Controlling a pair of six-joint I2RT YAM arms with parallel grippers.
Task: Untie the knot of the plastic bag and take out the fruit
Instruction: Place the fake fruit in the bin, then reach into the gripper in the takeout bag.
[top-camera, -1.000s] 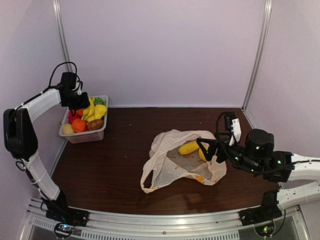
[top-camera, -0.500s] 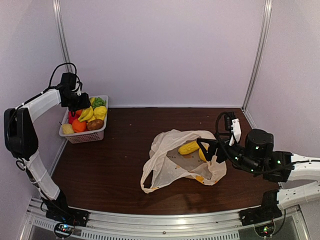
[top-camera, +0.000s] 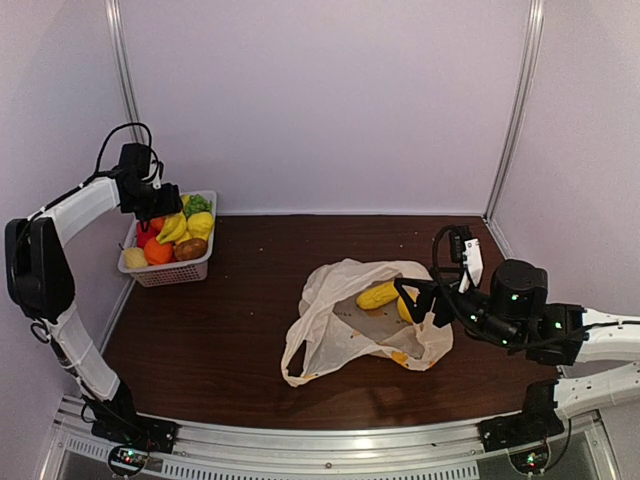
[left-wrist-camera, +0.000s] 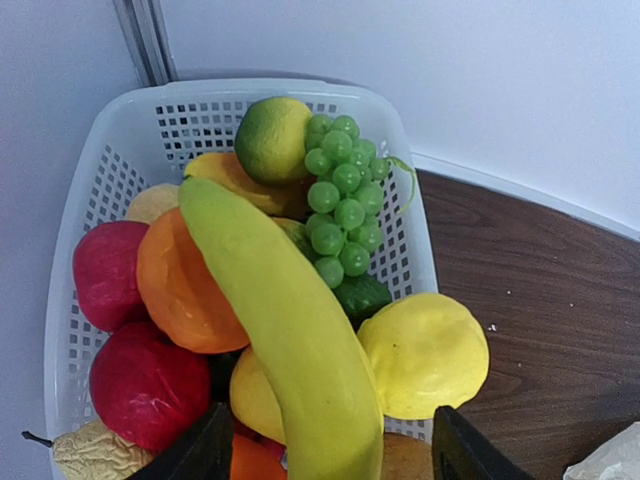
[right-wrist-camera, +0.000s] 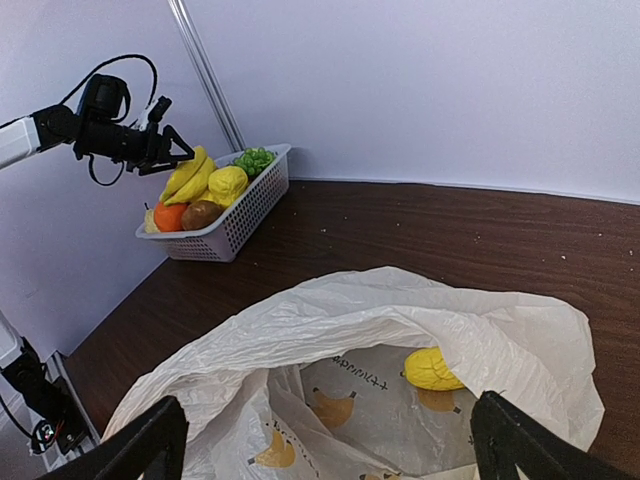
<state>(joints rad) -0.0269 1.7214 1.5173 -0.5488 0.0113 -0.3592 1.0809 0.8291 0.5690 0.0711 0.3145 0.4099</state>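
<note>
White slotted basket (back-left corner), brown oval piece inside, dark table

The only writing in view is a short line of small dark print on the inner side of the plastic bag, seen from the right wrist camera. It runs just above orange banana-shaped marks printed on the same plastic. The characters are too small and blurred to read.

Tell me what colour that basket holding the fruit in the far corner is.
White, with a grid of small slots. The basket shows best in the left wrist view.
</note>
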